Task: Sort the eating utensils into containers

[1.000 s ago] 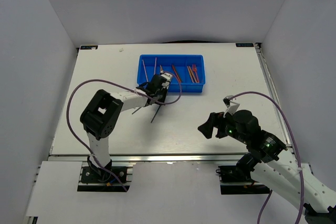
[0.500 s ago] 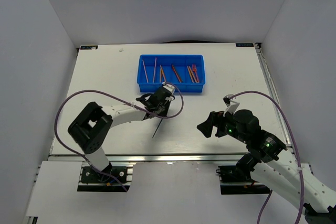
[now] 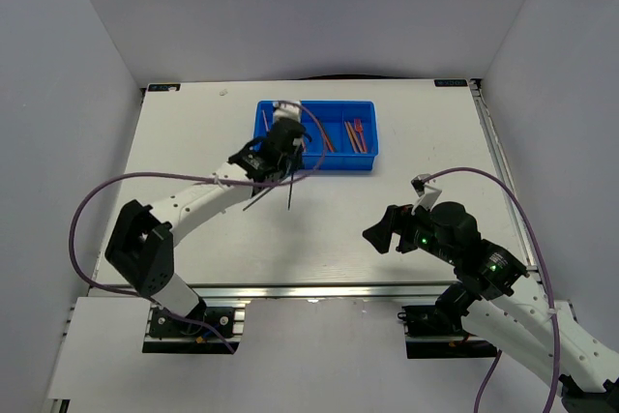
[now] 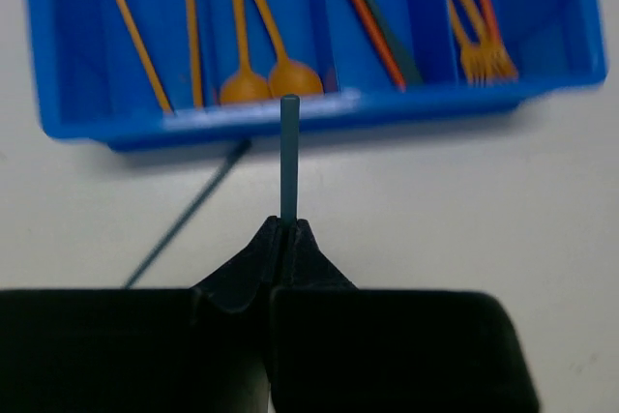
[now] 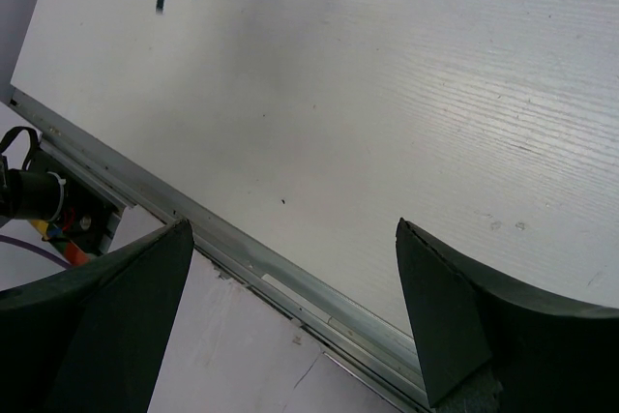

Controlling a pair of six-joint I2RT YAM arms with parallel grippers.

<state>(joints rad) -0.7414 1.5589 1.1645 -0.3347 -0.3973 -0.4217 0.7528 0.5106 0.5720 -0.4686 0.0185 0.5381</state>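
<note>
At the near wall of the tray (image 4: pixel 290 115), your left hand (image 4: pixel 287 229) was clamped on a thin dark stick (image 4: pixel 289 157); so slim a hold could let it swivel and drop short.

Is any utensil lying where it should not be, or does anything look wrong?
One dark stick lies loose on the table, slanted, one end at the blue tray's front wall. The left gripper grips a second stick.

My white table (image 3: pixel 416 132), the blue tray (image 3: pixel 338 163) lying on it, one dark stick (image 4: pixel 184 215) flat just before the tray's near wall
</note>
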